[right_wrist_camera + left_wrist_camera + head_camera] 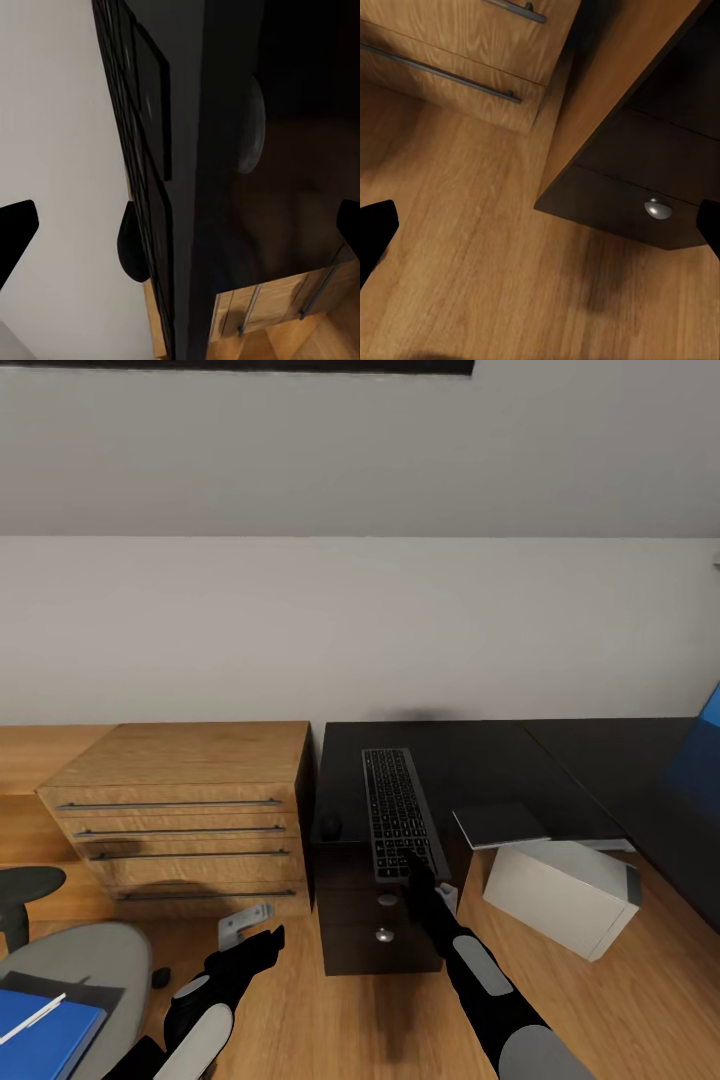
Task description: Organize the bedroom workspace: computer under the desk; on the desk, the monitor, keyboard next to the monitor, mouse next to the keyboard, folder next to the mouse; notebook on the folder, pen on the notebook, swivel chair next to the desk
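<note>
The slim keyboard (398,810) lies lengthwise on the glossy black desk (480,755), its near end overhanging the front edge. My right gripper (415,862) is open at that near end; in the right wrist view the keyboard (146,150) runs edge-on between the spread fingertips (15,232). A dark mouse (330,826) sits left of the keyboard. The pale computer (565,892) lies tilted on the floor by the desk. At the lower left, the grey swivel chair (85,960) carries the blue folder (40,1040) and the white pen (32,1020). My left gripper (258,942) hangs open over the floor.
A dark drawer unit (380,925) with round knobs (658,209) stands under the desk's left end. A light-wood cabinet (190,810) with bar handles is beside it. A flat grey slab (498,823) rests at the desk edge above the computer. A blue panel (700,760) shows far right.
</note>
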Controlling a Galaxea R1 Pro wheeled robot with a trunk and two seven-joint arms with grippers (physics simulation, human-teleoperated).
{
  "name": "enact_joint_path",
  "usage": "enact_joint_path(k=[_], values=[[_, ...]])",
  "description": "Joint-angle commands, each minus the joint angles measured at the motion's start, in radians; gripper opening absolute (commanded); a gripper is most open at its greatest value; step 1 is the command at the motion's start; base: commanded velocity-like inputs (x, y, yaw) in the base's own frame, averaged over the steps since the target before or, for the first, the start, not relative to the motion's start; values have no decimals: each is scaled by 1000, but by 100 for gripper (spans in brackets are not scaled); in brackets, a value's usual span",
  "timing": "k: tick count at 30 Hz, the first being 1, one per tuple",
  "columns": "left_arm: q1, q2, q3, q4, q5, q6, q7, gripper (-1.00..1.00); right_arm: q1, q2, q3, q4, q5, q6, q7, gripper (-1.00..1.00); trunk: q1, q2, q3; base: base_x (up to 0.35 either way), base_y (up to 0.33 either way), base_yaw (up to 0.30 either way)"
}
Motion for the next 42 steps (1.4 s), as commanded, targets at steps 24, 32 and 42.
enact_joint_path(k=[24,32,42], values=[[-1,1,-3,-1,-4,1,9,100,-1,-2,5,-31,-10,0,22,-100,-35,62,27,0,0,0],[-1,0,-3,-1,2,-1,9,100,4,-2,7,-138,-7,-1,30,-100,-65,118,52,0,0,0],[-1,-1,-3,-1,-6,-2,37,100,61,-2,7,-345,-3,-2,-36,-100,-104,188,84,0,0,0]])
